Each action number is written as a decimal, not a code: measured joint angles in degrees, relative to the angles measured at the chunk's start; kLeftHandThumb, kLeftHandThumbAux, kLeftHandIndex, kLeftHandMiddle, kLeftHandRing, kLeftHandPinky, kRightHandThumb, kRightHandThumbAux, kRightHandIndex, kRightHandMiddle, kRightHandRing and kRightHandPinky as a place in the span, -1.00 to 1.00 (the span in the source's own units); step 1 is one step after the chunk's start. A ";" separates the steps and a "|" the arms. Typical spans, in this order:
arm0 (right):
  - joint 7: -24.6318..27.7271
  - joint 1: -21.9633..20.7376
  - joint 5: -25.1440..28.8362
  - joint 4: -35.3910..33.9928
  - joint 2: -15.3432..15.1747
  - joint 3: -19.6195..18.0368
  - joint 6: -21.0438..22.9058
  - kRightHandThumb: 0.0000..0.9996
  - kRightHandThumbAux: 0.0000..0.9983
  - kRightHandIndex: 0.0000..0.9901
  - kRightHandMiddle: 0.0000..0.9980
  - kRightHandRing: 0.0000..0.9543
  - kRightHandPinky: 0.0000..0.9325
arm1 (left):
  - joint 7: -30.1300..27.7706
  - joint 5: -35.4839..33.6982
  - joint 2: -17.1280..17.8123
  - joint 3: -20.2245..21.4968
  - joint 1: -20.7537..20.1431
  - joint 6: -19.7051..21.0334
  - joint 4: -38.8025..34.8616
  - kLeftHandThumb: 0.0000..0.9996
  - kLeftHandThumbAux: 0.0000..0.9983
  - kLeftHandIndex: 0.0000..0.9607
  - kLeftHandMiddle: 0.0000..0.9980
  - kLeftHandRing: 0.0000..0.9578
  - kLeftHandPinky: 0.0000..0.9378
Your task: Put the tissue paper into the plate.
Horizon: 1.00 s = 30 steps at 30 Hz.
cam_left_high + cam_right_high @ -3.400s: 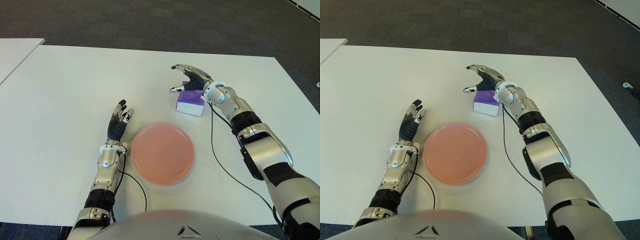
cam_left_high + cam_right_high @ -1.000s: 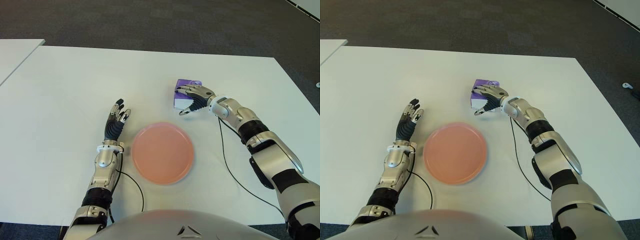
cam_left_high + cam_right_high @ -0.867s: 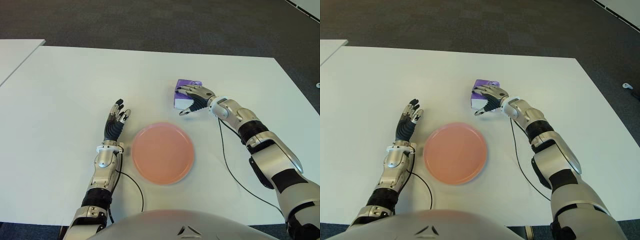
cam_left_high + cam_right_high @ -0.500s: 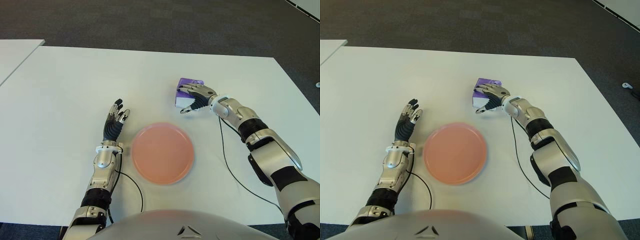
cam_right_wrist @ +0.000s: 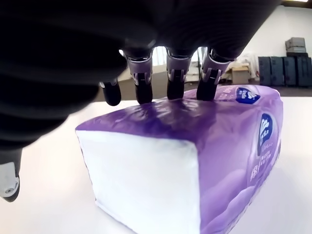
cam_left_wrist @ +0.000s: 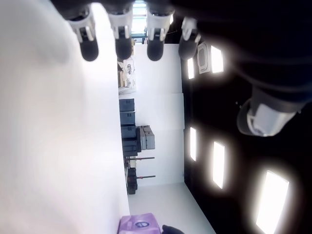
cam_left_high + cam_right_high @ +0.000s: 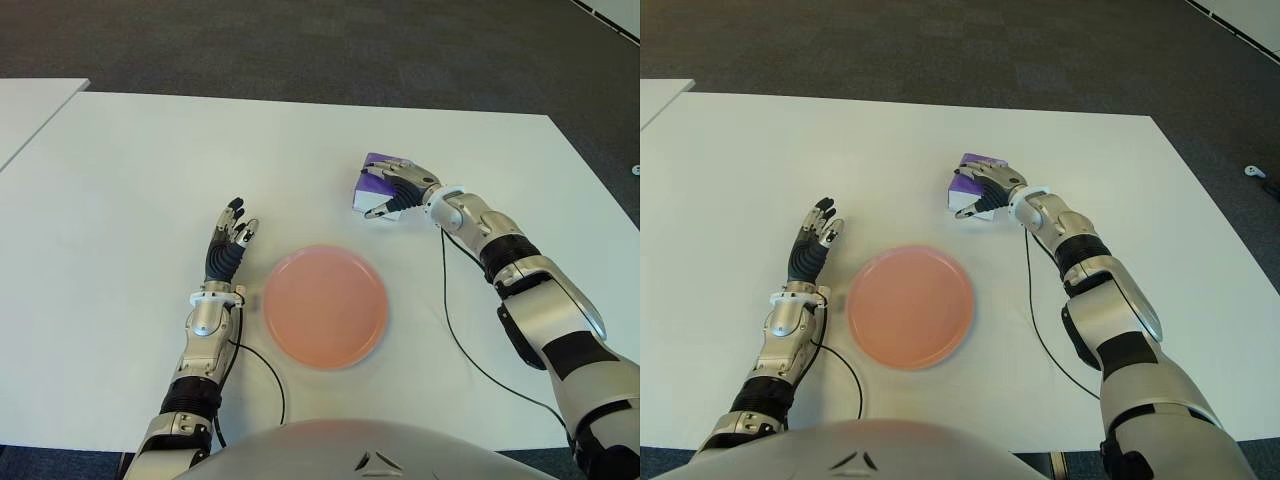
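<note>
One container sits in my view: a round, flat pink plate point(image 7: 325, 306) with a low rim and a smooth matte face, low in the middle of the frame on the white table point(image 7: 120, 160); I see nothing lying in it.

I find the tissue pack point(image 7: 376, 183) in the upper right of the frame, above and right of the plate and well apart from it; it is a soft block in glossy purple wrapper with one plain white end, and it looks tilted, one edge raised.

I have the right hand point(image 7: 400, 189) on that pack; in its wrist view four fingertips point(image 5: 143, 87) press into the purple top and dent the film, and the thumb shows left of the white end and apart from it, so I read it as open on top of the pack, not clasped around it.

I see the left hand point(image 7: 226, 250) just left of the plate; its dark fingers are stretched out straight and loosely apart, holding nothing.
</note>
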 measured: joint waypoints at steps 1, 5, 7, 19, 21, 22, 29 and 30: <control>0.17 0.00 0.09 -0.18 -0.16 -0.17 0.00 -0.68 -0.09 -1.00 -1.00 -1.00 -1.00 | 0.00 0.00 0.02 0.01 0.00 0.01 0.00 -1.00 -0.09 -1.00 -1.00 -1.00 -1.00; 1.02 0.01 0.82 -0.98 -0.57 -1.02 -0.01 -0.68 -0.10 -1.00 -1.00 -1.00 -1.00 | 0.00 0.00 0.08 0.17 0.02 0.13 -0.01 -1.00 -0.10 -1.00 -1.00 -1.00 -1.00; 1.58 0.01 1.33 -1.39 -0.75 -1.55 -0.02 -0.68 -0.11 -1.00 -1.00 -1.00 -1.00 | 0.00 0.01 0.11 0.25 0.02 0.22 -0.04 -1.00 -0.10 -1.00 -1.00 -1.00 -1.00; 6.57 3.68 5.06 -9.77 -2.87 -4.22 -0.22 -0.68 -0.11 -1.00 -1.00 -1.00 -1.00 | 0.00 0.03 0.10 0.53 0.45 1.15 -1.18 -1.00 -0.10 -1.00 -1.00 -1.00 -1.00; 7.25 5.35 5.62 -11.82 -3.18 -4.42 -0.30 -0.69 -0.11 -1.00 -1.00 -1.00 -1.00 | 0.00 0.04 0.09 0.51 0.45 1.49 -1.33 -1.00 -0.10 -1.00 -1.00 -1.00 -1.00; 7.52 6.46 5.92 -13.01 -3.36 -4.51 -0.39 -0.69 -0.11 -1.00 -1.00 -1.00 -1.00 | 0.01 0.05 0.07 0.52 0.47 1.59 -1.42 -1.00 -0.10 -1.00 -1.00 -1.00 -1.00; 8.83 14.12 7.15 -20.35 -4.78 -5.29 -1.30 -0.72 -0.11 -1.00 -1.00 -1.00 -1.00 | 0.01 0.11 0.09 0.54 0.76 2.34 -2.00 -1.00 -0.10 -1.00 -1.00 -1.00 -1.00; 8.90 14.89 7.32 -21.17 -4.99 -5.44 -1.46 -0.72 -0.11 -1.00 -1.00 -1.00 -1.00 | 0.01 0.12 0.09 0.54 0.82 2.39 -2.06 -1.00 -0.10 -1.00 -1.00 -1.00 -1.00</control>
